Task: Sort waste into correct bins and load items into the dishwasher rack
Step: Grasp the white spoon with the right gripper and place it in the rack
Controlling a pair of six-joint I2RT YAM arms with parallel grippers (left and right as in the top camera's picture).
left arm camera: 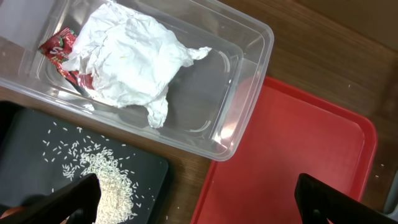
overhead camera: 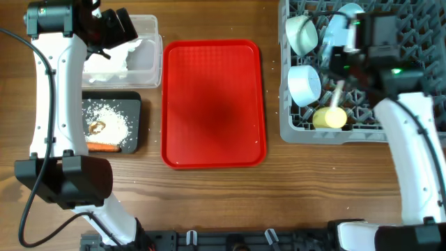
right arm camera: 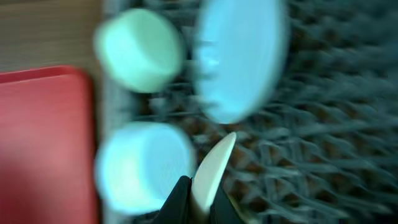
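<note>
My left gripper (overhead camera: 115,29) (left arm camera: 200,208) is open and empty, held above the near edge of the clear tub (overhead camera: 148,63) (left arm camera: 245,74). The tub holds crumpled white tissue (left arm camera: 130,59) and the red-and-white wrapper (left arm camera: 61,48). The black tray (overhead camera: 134,104) (left arm camera: 25,134) holds loose rice (overhead camera: 110,118) (left arm camera: 109,186), a brown lump (overhead camera: 96,127) and the carrot (overhead camera: 103,147). My right gripper (overhead camera: 343,61) (right arm camera: 199,199) is shut on the white spoon (right arm camera: 212,168) (overhead camera: 337,93) over the grey rack (overhead camera: 334,132) (right arm camera: 311,143). In the rack are two bowls (overhead camera: 301,33) (overhead camera: 304,84), the plate (overhead camera: 336,31) (right arm camera: 239,59) and the yellow cup (overhead camera: 329,118).
The flat red tray (overhead camera: 212,104) (left arm camera: 298,155) lies between the bins and the rack. The right wrist view is blurred; the bowls show in it too (right arm camera: 140,50) (right arm camera: 146,165). Bare wooden table (overhead camera: 230,202) runs along the front.
</note>
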